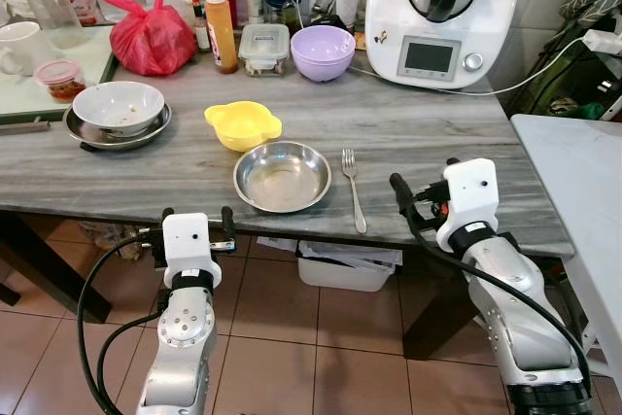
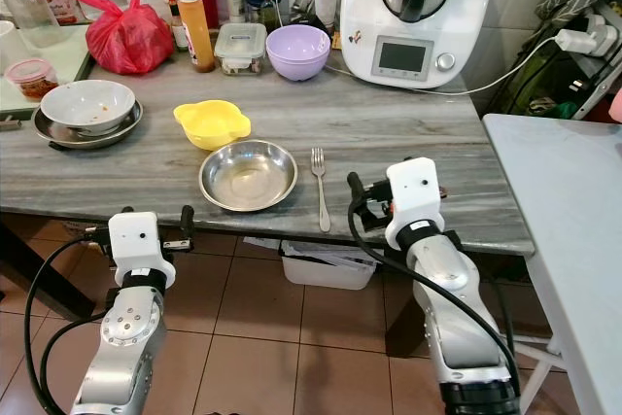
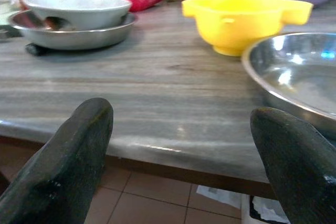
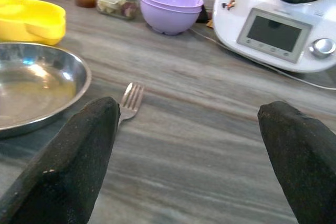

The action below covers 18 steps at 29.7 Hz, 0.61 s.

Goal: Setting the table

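Home kitchen or dining corner. Grey wood-grain table [image 1: 418, 128] crowded along its back edge: white cooking machine [image 1: 442, 12] with screen and dial, plugged in by a white cable [image 2: 505, 70]; sauce bottle [image 1: 221, 28], lidded food box [image 1: 264, 50], purple bowl [image 1: 323, 51], tied red plastic bag [image 1: 151, 36]. Used white bowl [image 1: 118, 107] sits in a metal dish. Steel plate [image 1: 282, 176], fork [image 1: 354, 190] and yellow bowl [image 1: 243, 124] lie nearer the front edge. Brown tiled floor [image 1: 292, 337] below.
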{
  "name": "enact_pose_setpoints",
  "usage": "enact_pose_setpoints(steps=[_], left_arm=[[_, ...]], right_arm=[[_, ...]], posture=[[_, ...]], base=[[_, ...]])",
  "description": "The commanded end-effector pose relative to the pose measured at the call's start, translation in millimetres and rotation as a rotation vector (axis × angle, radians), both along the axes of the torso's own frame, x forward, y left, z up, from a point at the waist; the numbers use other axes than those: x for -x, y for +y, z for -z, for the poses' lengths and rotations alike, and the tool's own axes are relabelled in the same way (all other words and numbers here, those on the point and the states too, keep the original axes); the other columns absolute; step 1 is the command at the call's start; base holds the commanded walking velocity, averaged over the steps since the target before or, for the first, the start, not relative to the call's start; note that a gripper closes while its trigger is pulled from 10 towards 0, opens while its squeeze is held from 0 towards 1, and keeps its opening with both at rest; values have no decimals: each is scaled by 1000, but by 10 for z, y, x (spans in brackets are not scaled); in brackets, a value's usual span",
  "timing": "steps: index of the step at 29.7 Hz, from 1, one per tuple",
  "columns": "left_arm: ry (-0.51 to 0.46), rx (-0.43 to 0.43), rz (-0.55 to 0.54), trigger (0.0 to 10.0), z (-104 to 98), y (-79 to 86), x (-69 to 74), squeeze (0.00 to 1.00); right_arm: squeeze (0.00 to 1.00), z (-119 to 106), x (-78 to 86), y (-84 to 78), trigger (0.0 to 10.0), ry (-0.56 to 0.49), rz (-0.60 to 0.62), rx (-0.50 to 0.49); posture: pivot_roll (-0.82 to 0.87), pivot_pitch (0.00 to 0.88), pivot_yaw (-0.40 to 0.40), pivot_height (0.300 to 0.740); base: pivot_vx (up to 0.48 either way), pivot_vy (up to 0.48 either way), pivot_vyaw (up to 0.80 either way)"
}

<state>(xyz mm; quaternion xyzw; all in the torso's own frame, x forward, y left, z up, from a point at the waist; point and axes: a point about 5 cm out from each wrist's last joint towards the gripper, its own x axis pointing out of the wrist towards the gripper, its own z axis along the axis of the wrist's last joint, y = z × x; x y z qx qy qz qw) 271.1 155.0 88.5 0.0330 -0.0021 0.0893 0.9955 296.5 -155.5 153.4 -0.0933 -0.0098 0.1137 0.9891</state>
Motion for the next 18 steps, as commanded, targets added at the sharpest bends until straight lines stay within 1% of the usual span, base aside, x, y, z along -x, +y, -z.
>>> enact_pose_setpoints(steps=[1,2,3,8,10,15,18], left_arm=[[19,-1,-7,10000,59,8,59,0],[19,-1,-7,10000,59,8,59,0],[20,-10,-12,10000,62,21,93,0],[16,-12,-19,10000,33,69,125,0],[14,-31,-27,10000,8,88,130,0],[5,-41,-14,10000,-34,102,166,0],[18,-45,-10,10000,-14,106,185,0]], right_arm=[[0,1,3,35,10000,-5,-12,-5],[0,1,3,35,10000,-5,-12,-5],[0,2,6,46,10000,-8,-7,-20],[0,16,-1,67,10000,0,-2,-51],[0,44,-15,78,10000,8,-5,-58],[0,53,-32,101,10000,7,2,-70],[0,54,-18,116,10000,0,5,-70]], posture=[[-184,67,16,740],[-184,67,16,740],[-170,66,23,740],[-131,69,40,740],[-117,72,46,740],[-103,82,57,740],[-109,86,63,740]], base=[[0,0,0],[0,0,0],[0,0,0],[0,0,0],[0,0,-494],[0,0,-622],[0,0,0]])
